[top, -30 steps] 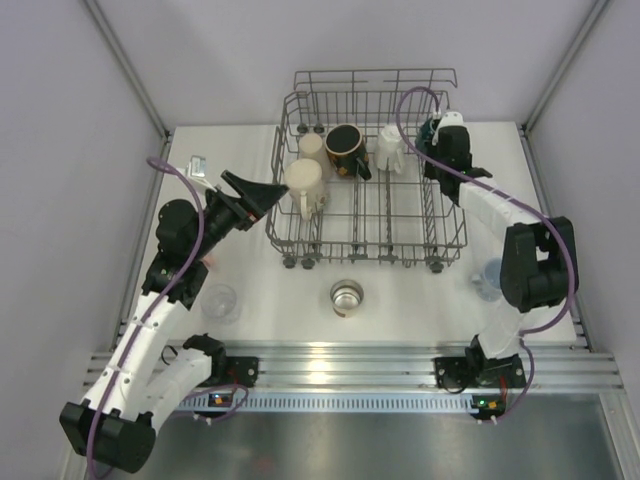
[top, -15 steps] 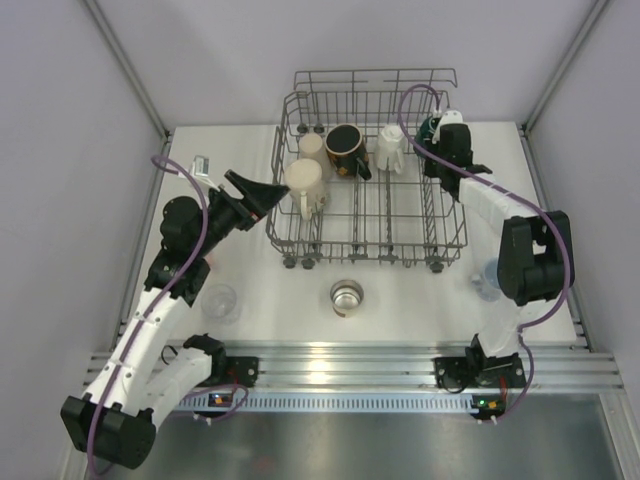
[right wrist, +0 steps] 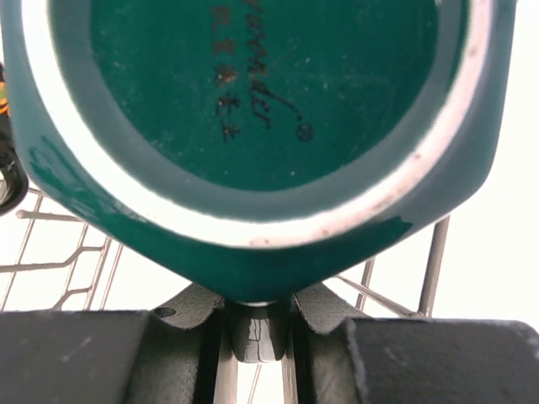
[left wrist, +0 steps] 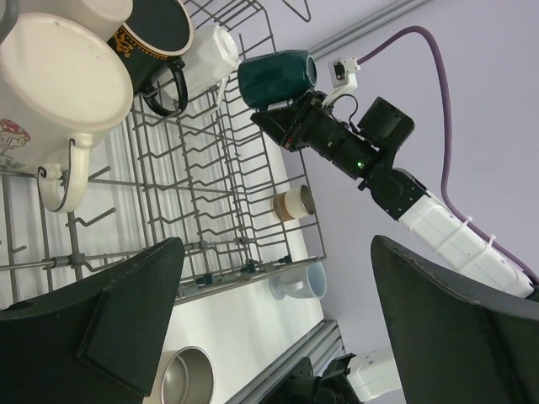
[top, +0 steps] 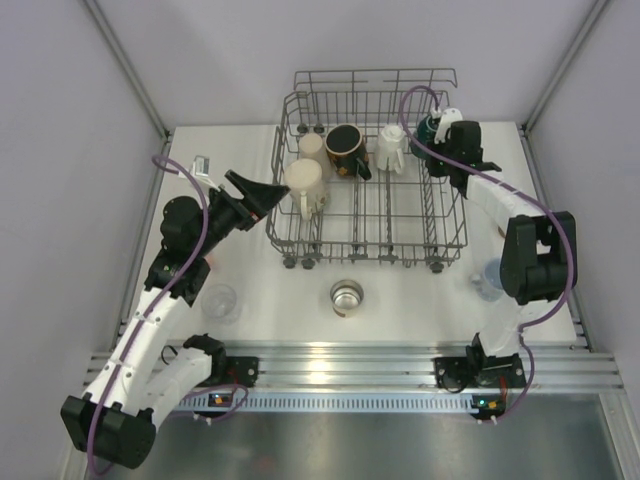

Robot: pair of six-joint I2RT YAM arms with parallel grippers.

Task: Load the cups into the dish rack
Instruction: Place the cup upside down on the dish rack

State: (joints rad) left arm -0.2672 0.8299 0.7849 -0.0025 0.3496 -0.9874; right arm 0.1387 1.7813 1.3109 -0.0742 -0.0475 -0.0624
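Observation:
The grey wire dish rack (top: 365, 252) stands at the back middle of the table. Inside it are a cream mug (top: 305, 185), a smaller cream cup (top: 312, 147), a black mug with a tan rim (top: 345, 148) and a white cup (top: 390, 148). My right gripper (top: 447, 138) is shut on the handle of a dark green cup (top: 430, 127) over the rack's back right corner. From the right wrist the green cup's base (right wrist: 253, 126) fills the view, above the right gripper (right wrist: 257, 313). My left gripper (top: 262, 194) hangs open and empty beside the rack's left side.
A steel cup (top: 346, 296) stands on the table before the rack. A clear cup (top: 220, 300) sits near the left arm. A pale cup (top: 487, 278) lies by the right arm. A brown-banded cup (left wrist: 292, 203) shows past the rack (left wrist: 244, 268).
My right gripper still holds the green cup in about the same place over the rack's corner. The left arm has not moved.

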